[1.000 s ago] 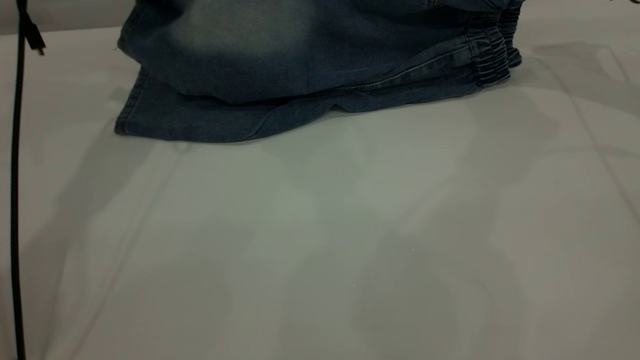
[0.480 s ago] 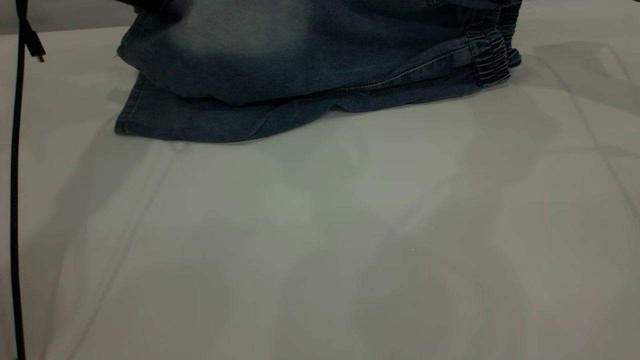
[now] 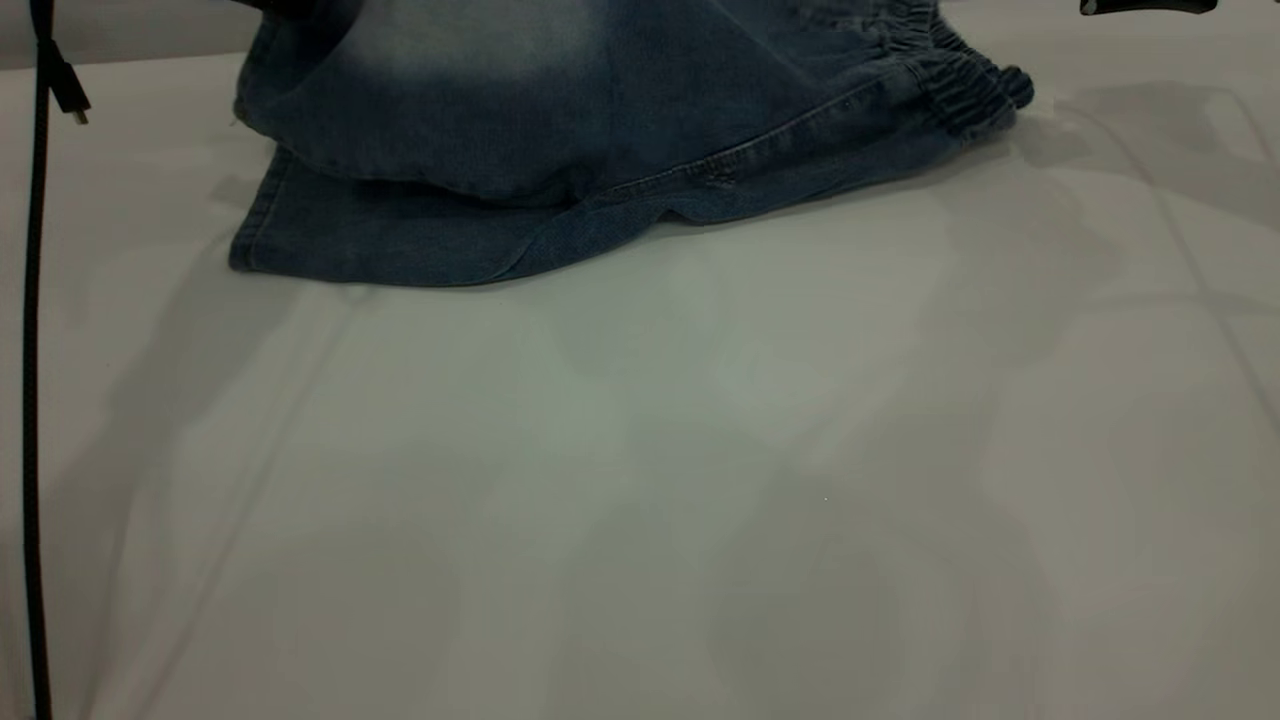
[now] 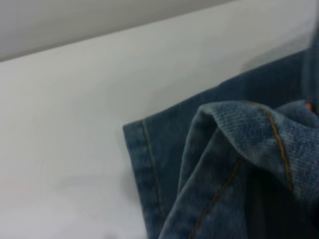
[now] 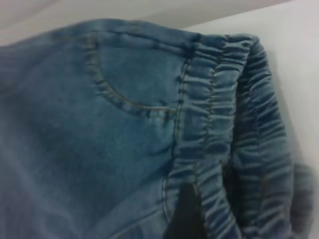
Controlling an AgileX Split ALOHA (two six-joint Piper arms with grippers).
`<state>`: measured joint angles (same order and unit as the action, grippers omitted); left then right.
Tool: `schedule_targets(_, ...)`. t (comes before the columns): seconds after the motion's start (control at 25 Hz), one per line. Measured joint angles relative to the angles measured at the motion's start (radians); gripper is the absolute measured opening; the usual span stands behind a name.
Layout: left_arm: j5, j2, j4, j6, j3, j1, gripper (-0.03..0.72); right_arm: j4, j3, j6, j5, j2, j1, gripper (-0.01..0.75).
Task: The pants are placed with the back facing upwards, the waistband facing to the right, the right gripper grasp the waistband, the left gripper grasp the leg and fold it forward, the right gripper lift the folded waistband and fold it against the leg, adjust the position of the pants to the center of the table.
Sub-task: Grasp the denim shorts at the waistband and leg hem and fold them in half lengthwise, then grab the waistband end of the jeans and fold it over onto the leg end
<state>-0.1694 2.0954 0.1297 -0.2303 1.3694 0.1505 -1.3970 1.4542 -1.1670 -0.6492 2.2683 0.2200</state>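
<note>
So here we've got the washed blue denim pants [image 3: 560,130] sitting folded in half lengthwise at the far side of the big pale grey table [image 3: 640,480], one layer stacked on the other, with the lower layer's hem sticking out toward the camera on the left. The gathered elastic waistband [image 3: 960,85] is at the right end, and it's tipped up off the table a bit.

The right gripper [image 5: 187,214] shows in its own wrist camera, as one dark wedge-shaped finger pressed right up against the ruched waistband [image 5: 224,149]. A curved pocket seam sits just beside it. We honestly can't tell how the fingers stand or whether it's got hold of the band, since the denim hides the rest. In the exterior view a sliver of black hardware [image 3: 1148,7] peeks in at the top right, well apart from the waistband's end.

For the left gripper, all we get from its wrist camera is denim very close up: a rolled, bunched hem [image 4: 239,149] with orange stitching, lifted over a flat hem lying on the table [image 4: 75,124]. The gripper is nearly closed, most likely holding the lifted hem.

The only other thing around is a thin black cable [image 3: 35,400] hanging down the far left edge, well clear of the pants.
</note>
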Motion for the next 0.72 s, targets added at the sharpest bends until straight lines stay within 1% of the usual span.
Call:
schedule_targets(0.08, 0.006, 0.0, 0.0, 0.0, 0.0, 0.0, 0.111, 0.001, 0.0, 0.033, -0.011, -0.003, 0.0, 0.542)
schedule_targets(0.16, 0.012, 0.0, 0.0, 0.0, 0.0, 0.0, 0.163, 0.001, 0.0, 0.053, -0.034, -0.004, 0.0, 0.542)
schedule_targets(0.4, 0.018, 0.0, 0.0, 0.0, -0.001, 0.0, 0.421, 0.001, 0.0, 0.086, -0.066, -0.004, 0.0, 0.545)
schedule_targets(0.48, 0.025, 0.0, 0.0, 0.0, -0.001, 0.0, 0.476, 0.001, 0.0, 0.104, -0.081, -0.004, 0.0, 0.545)
schedule_targets(0.56, 0.026, 0.0, 0.0, 0.0, -0.001, 0.0, 0.507, 0.009, 0.0, 0.132, -0.092, -0.004, 0.0, 0.545)
schedule_targets(0.72, 0.022, -0.004, 0.0, 0.0, 0.0, 0.0, 0.521, 0.08, 0.0, 0.193, -0.158, -0.004, 0.001, 0.545)
